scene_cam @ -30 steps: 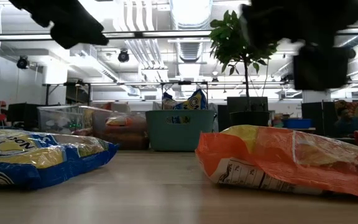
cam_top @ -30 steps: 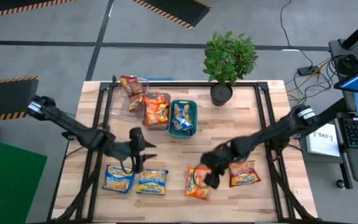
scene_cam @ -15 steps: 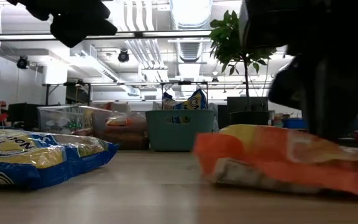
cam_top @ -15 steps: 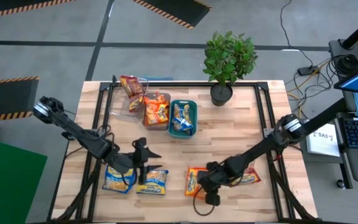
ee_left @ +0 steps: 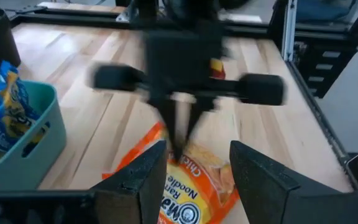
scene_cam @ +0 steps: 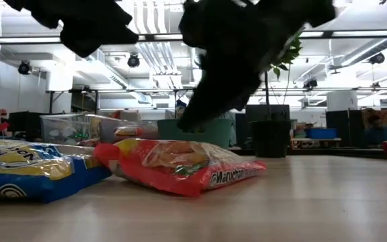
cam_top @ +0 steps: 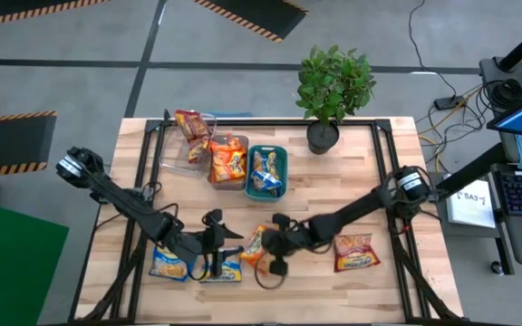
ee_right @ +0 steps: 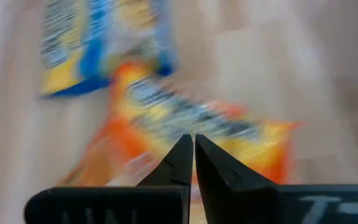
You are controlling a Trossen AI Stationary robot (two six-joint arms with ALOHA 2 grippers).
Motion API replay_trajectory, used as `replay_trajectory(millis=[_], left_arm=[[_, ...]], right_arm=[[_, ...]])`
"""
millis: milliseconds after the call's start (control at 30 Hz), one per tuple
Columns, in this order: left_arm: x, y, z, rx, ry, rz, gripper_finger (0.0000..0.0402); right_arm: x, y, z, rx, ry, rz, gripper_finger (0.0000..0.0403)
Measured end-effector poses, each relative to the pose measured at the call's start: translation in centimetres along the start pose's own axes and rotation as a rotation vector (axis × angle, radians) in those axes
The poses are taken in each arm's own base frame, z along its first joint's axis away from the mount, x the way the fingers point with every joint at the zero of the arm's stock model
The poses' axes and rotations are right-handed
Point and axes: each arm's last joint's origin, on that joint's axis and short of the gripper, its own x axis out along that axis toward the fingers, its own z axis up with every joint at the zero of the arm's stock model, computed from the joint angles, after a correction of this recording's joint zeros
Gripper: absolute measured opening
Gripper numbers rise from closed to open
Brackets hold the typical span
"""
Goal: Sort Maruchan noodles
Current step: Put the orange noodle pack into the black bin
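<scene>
An orange noodle packet (cam_top: 254, 246) lies flat on the wood near the table's middle front, right beside two blue-and-yellow packets (cam_top: 172, 264) (cam_top: 225, 268). My right gripper (ee_left: 179, 152) stands over the orange packet, shut, its tips down on the wrapper. My left gripper (cam_top: 214, 243) hovers open above the blue packets, its fingers (ee_left: 157, 168) pointing toward the orange packet and touching nothing. A red packet (cam_top: 356, 252) lies farther right. My right gripper meets the orange packet's upper face near its far right edge (ee_left: 185, 163), with its two fingertips closed together. The fingers come slanting down from the table's right. The packet (scene_cam: 180, 165) lies on the table below them. Whether wrapper film sits between the tips cannot be told.
At the back stand a clear bin (cam_top: 188, 145) with a red packet, a grey bin (cam_top: 227, 158) with orange ones and a teal bin (cam_top: 265, 172) with blue ones. A potted plant (cam_top: 332, 91) is at the far middle.
My right gripper has shut and gone toward the table's left edge and a little farther back. The orange packet has slid with it along the table and turned, ending beside the blue packets. My left gripper has moved toward the near edge and stayed open.
</scene>
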Motion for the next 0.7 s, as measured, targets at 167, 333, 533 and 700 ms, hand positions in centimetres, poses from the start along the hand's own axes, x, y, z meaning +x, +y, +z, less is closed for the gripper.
replay_trajectory(millis=[167, 333, 533, 700], left_arm=[[1.0, -0.4, -1.2, -0.002, 0.043, 0.009, 0.0159], [1.8, -0.6, -2.3, -0.025, 0.097, -0.009, 0.0159], [2.8, -0.8, -3.7, -0.076, 0.140, 0.011, 0.0159], [3.9, -1.1, -5.0, -0.097, 0.149, 0.022, 0.0159]], right_arm=[[-1.0, -0.8, 1.4, 0.045, -0.022, -0.033, 0.0009], [-3.1, -0.5, 1.6, 0.107, 0.112, 0.013, 0.0009], [-5.4, -0.8, 0.8, 0.179, 0.247, -0.047, 0.0009], [-5.6, -1.2, -0.7, 0.194, 0.313, -0.083, 0.0009]])
